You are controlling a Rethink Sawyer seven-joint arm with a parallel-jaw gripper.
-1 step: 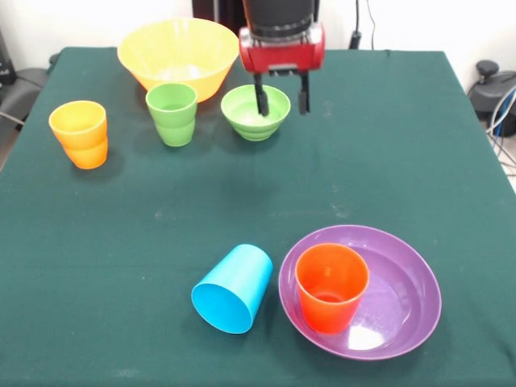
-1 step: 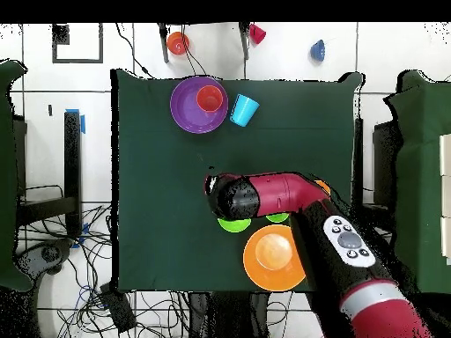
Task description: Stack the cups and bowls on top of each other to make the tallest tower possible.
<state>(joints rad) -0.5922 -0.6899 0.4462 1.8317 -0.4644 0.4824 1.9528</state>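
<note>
Green cloth covers the table [image 1: 419,145]. Largest item is the yellow bowl [image 1: 177,56] at far left-centre; the arm [image 2: 291,195] hangs over that far area. Purple bowl [image 1: 403,298] sits near right, shallow, with the orange cup [image 1: 331,287] upright inside it. Green bowl [image 1: 255,112] is at far centre, just right of the yellow bowl. Gripper [image 1: 280,98] hovers above bare cloth on the near side of the green bowl, fingers parted and empty, both outside the bowl. Blue cup [image 1: 233,288] lies on its side just left of the purple bowl, open end towards the near edge. Green cup [image 1: 172,114] stands upright in front of the yellow bowl, left of the green bowl. Yellow-orange cup [image 1: 79,133] stands far left, a single cup.

Count on table: three bowls, four cup spots. On the floor beyond the table in overhead view: an orange item [image 2: 178,42], a magenta one [image 2: 257,33], a blue one [image 2: 319,49]. No tower beyond the cup-in-bowl.
</note>
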